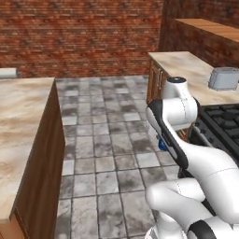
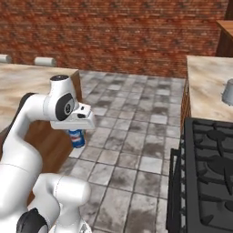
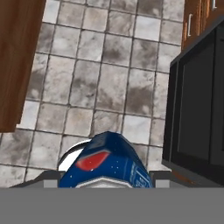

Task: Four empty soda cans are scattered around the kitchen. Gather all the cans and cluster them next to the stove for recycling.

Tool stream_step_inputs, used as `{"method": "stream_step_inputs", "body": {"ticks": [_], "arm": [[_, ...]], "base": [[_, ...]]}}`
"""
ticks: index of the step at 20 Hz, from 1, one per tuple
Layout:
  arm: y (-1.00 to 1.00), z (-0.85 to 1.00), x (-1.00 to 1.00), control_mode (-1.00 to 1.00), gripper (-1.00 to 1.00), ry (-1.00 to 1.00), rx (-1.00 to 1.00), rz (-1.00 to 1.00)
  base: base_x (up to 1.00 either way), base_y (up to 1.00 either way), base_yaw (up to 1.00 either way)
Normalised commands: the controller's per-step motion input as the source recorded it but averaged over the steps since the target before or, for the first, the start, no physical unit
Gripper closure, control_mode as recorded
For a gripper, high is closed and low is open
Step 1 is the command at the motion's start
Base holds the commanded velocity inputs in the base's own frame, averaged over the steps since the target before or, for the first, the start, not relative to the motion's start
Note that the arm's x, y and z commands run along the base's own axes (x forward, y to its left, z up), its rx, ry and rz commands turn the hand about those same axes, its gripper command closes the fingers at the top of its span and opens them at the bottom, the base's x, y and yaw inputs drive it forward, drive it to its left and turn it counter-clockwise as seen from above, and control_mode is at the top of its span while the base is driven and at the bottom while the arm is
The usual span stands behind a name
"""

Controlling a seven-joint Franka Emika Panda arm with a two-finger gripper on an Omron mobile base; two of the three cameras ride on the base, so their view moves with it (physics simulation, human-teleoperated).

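Hand view has a blue soda can (image 3: 105, 164) clamped in the jaws — tiled floor (image 3: 109, 78) below, stove (image 3: 197, 109) at three o'clock.

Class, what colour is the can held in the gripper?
The can is dark blue with a red patch and white marks, not red; the hand view shows it best.

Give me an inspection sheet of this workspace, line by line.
Surface: beige stone counter on the arm's left, another counter beyond the stove.
Job's things: blue soda can with a red logo, held in the tool above the floor; black stove on the arm's right.
Clutter: grey toaster on the counter by the stove.
Grippers: tool shut on the can, hanging over the tiles.
Cables: nothing seen.
Surroundings: grey tiled floor, red brick wall, wooden cabinets.
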Motion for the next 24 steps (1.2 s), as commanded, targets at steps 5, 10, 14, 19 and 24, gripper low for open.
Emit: {"method": "stream_step_inputs", "body": {"ticks": [5,10,14,19,24], "arm": [[0.0,0.0,0.0,1.0,1.0,0.0,0.0,0.0],[0.0,0.0,0.0,1.0,1.0,0.0,0.0,0.0],[0.0,0.0,0.0,1.0,1.0,0.0,0.0,0.0],[0.0,0.0,0.0,1.0,1.0,0.0,0.0,0.0],[0.0,0.0,0.0,1.0,1.0,0.0,0.0,0.0]], "base": [[-0.07,0.01,-0.18],[0.0,0.03,-0.23],[0.0,0.18,-0.29],[0.0,0.13,-0.36],[-0.07,0.02,-0.43]]}}
